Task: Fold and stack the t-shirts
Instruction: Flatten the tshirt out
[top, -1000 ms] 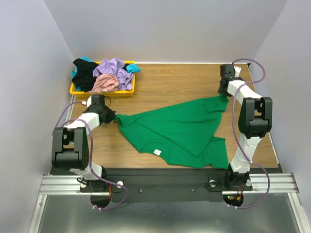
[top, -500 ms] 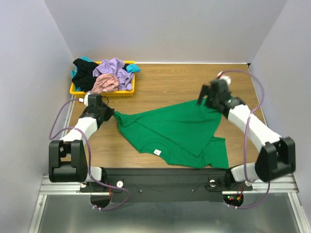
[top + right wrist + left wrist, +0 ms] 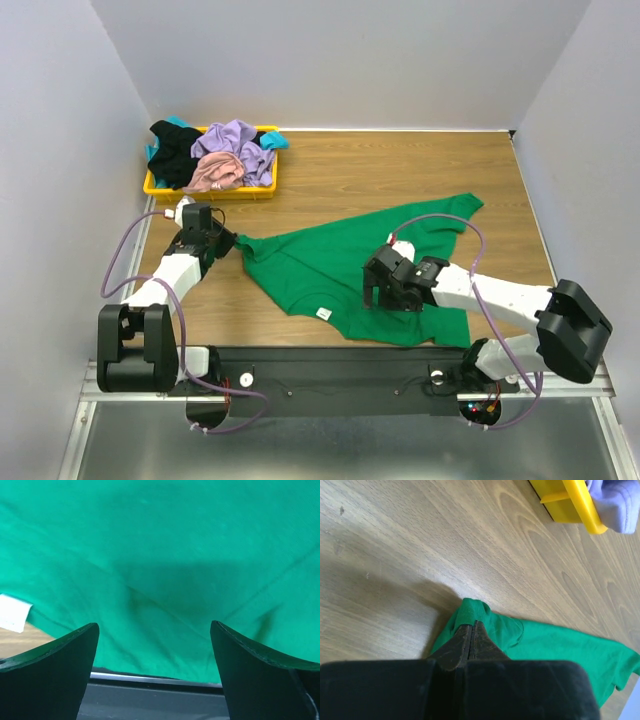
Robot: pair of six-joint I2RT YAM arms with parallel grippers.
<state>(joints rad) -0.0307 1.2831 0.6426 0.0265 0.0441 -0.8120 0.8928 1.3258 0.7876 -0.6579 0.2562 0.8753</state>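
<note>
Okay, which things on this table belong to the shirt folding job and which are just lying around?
Job: green t-shirt; lavender tee, pink tee, black tee and teal tee; left gripper, shut on the green t-shirt's corner; right gripper, open over it.
Lying about: yellow tray holding the heap.

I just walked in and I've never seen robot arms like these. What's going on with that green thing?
Two robot arms are working on a bright green cotton t-shirt lying rumpled on the wooden table. The left arm's fingers are pinched shut on one corner. The right arm's fingers are open, low over the shirt's middle, holding nothing. It isn't folded yet. More soft tees, lavender, pink and black, sit heaped in the shallow yellow plastic tray.
</note>
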